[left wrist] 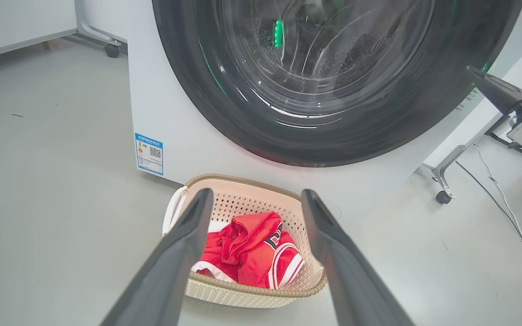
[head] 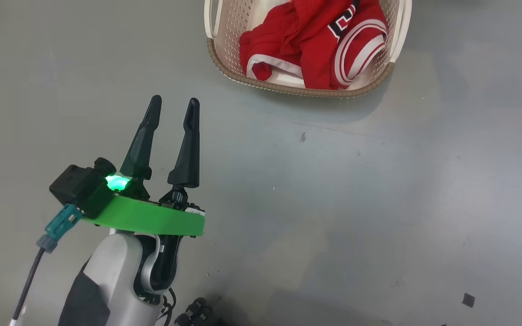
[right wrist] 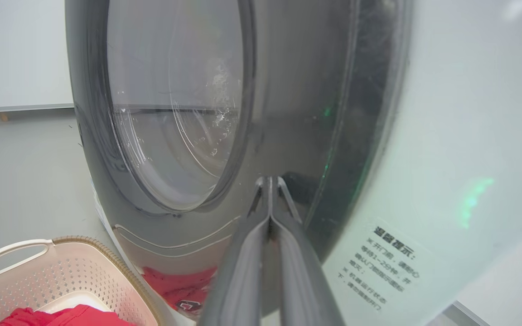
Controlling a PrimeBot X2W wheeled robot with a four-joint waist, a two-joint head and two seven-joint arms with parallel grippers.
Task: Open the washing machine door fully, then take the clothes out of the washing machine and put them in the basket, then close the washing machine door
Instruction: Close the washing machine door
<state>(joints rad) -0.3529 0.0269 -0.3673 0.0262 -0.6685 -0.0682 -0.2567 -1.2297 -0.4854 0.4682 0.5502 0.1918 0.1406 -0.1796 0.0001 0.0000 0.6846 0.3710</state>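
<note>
**Clothes in basket; right gripper at the door rim**

Head view: the left gripper hangs over bare floor, fingers spread and holding nothing. It sits near the basket but apart from it. The clothes lie heaped inside the basket, striped trim uppermost. Judgement: unloading is done, and this arm is parked out of the door's way.

Left wrist view: the basket stands on the floor just in front of the washing machine, beside its blue label. That is probably to keep the drop from drum to basket short. The door looks flush with the white front. Behind the glass I make out no red. The right gripper comes in from the right edge, tip at the black rim.

Right wrist view: the right fingers are pressed together, gripping nothing, with their tips on or just off the rim beside a printed sticker. Closed fingers make a stiff pusher, which suits closing the door. I cannot tell whether the latch has caught.
</note>
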